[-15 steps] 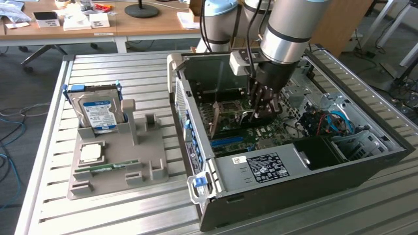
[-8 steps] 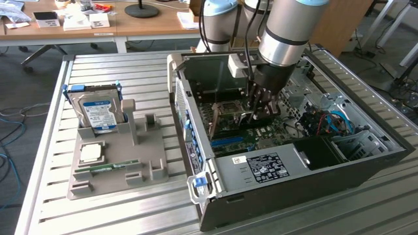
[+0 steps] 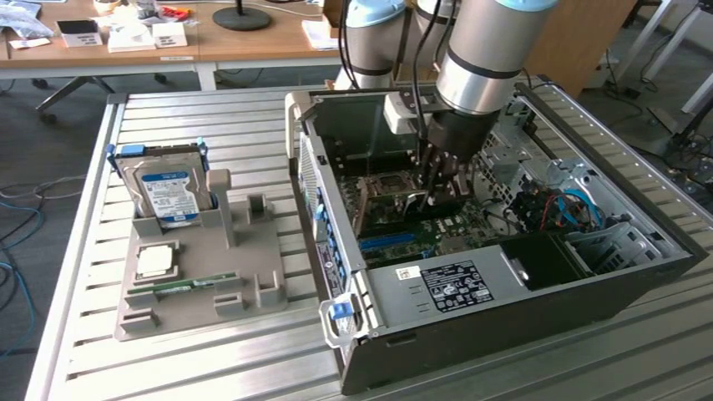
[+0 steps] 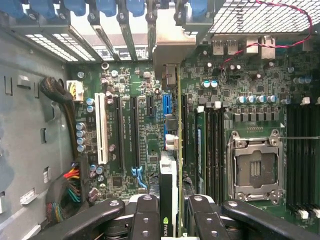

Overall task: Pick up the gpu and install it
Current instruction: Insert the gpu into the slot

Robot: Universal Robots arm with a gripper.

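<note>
Gripper (image 3: 440, 177) down inside open case (image 3: 359, 338), clamped on gpu (image 4: 170, 170). Gpu stood edge-on between fingers (image 4: 147, 215), over motherboard (image 4: 131, 90) slots, bracket end toward case's rear wall. Seated or not, couldn't tell.

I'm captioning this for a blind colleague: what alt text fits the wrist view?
The gripper clamps the gpu, seen edge-on, inside an open computer case. The card runs across the green motherboard, between the expansion slots and the empty CPU socket.
</note>
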